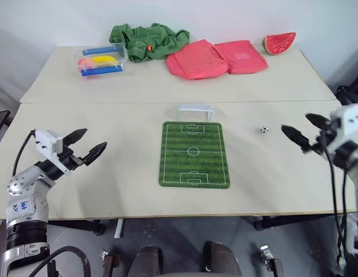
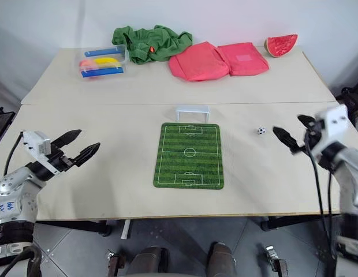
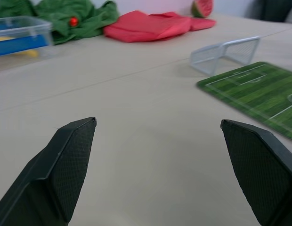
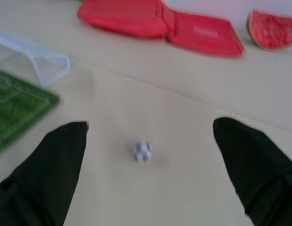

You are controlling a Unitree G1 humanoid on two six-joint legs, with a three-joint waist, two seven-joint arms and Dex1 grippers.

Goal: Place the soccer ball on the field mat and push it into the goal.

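Left eye view: soccer ball (image 1: 264,129) lay on the bare table (image 1: 109,173), off the field mat (image 1: 194,154), beyond the mat's right edge near its far end. Right gripper (image 1: 306,130) hovered just to the ball's right, fingers spread wide, holding nothing, clearly the nearer arm. Left gripper (image 1: 85,145) stood well apart on the mat's other side, also wide open and empty. Goal (image 1: 195,111) stood just beyond the mat's far edge.

Right eye view: same layout. Far side held a clear bin (image 2: 101,63), green cloth (image 2: 151,41), red bags (image 2: 216,59), watermelon slice (image 2: 281,44), all well away from the ball.

Left wrist view: open fingers over bare table, goal and mat corner ahead.

Right wrist view: ball centred between and ahead of the spread fingers (image 4: 42,174). Nothing appeared to block a straight reach.
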